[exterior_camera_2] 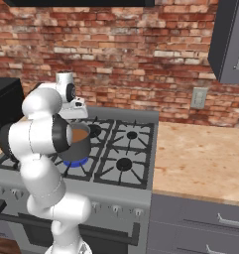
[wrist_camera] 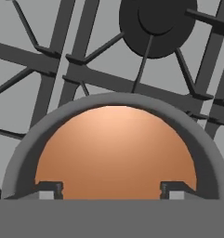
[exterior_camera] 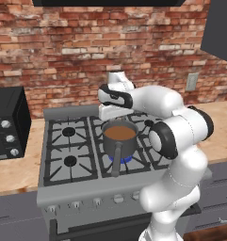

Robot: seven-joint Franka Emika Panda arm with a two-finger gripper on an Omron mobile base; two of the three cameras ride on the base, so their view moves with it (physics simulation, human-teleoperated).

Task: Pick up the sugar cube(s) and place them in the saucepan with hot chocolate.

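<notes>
Looking across the kitchen, a red brick wall (exterior_camera: pixel 63 52) runs along the far side, and under it a pale wooden tabletop (exterior_camera_2: pixel 200 158) stretches off to the right of the cooker. Big grey stove (exterior_camera: pixel 72 188) sits square in the middle, six burners under dark cast grates (exterior_camera: pixel 68 146), a row of small knobs (exterior_camera: pixel 97 201) along its near front edge. Over on the left, a black microwave (exterior_camera: pixel 6 122) stands on the tabletop, just beside the stove. Top right, a dark wall cabinet (exterior_camera_2: pixel 230 39) hangs, with a pale outlet plate (exterior_camera_2: pixel 198 97) on the brick beneath it.

Now to the arm (exterior_camera: pixel 181 141): white, dark-jointed, it rises at the near side and folds over the hob, hand pointing down at the middle burners.

And there's the saucepan (exterior_camera: pixel 119 141), dark grey, sitting on the near middle burner with a blue flame (exterior_camera: pixel 125 160) showing beneath it, long straight handle (exterior_camera: pixel 117 160) pointing towards the near edge. Brown hot chocolate (wrist_camera: pixel 115 153) fills it, smooth on top.

From the hand view, the end effector (wrist_camera: pixel 108 189) hangs directly above that brown surface, its two dark fingertips (wrist_camera: pixel 48 189) standing well apart, nothing between them. Beyond the pan's rim, the far middle burner cap (wrist_camera: pixel 157 25) sits round and black under its grate.
</notes>
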